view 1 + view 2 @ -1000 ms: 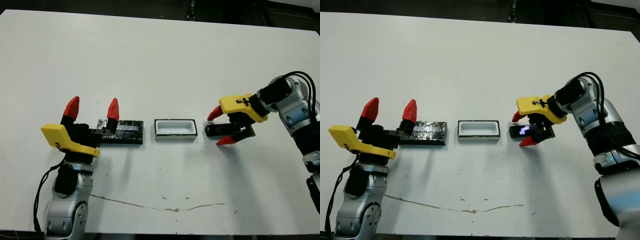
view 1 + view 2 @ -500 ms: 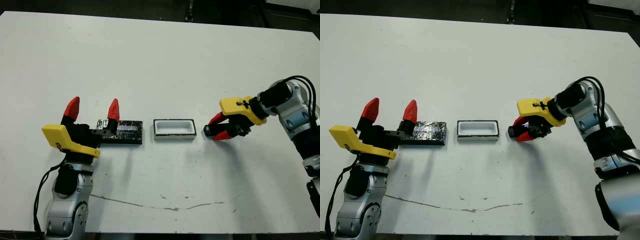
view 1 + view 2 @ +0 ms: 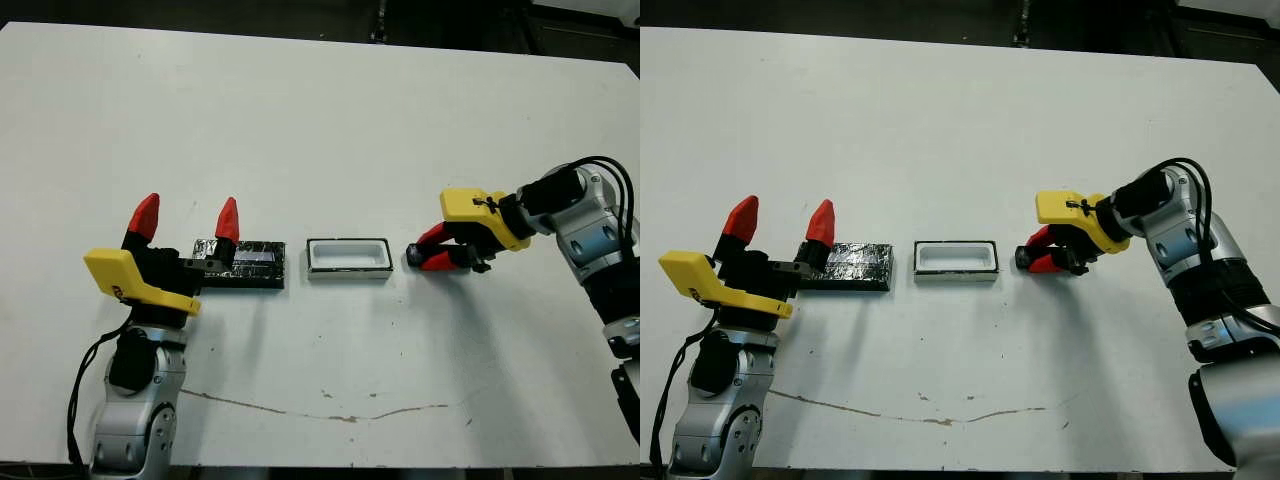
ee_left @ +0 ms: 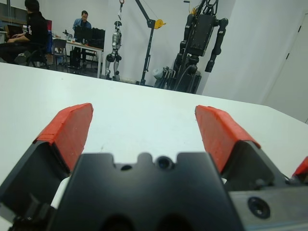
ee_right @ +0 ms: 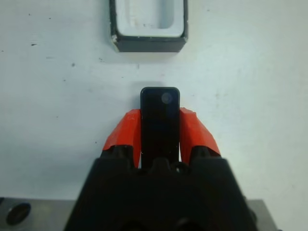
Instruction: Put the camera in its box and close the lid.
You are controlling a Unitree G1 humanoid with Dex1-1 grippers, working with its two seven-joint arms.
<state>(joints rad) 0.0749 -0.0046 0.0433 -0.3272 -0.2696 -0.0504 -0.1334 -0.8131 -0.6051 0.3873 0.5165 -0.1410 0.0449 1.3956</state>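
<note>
Toward the worktop's (image 3: pixel 320 120) right edge, the right gripper's (image 5: pixel 160 130) fingers pinch the camera (image 5: pixel 160 120), just beside the open box (image 3: pixel 348 258). Toward the left edge, the left gripper's (image 3: pixel 185 215) fingers stand spread beside the lid (image 3: pixel 245 263).

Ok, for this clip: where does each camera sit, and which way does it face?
Left and right eye: head-mounted, looking down at table; both arms show; lid, box.
Left wrist: along the open left tool over the tabletop toward a lab room.
Right wrist: along the right tool shut on the camera, facing the box.
Shared: head and right-wrist views show camera and box.
</note>
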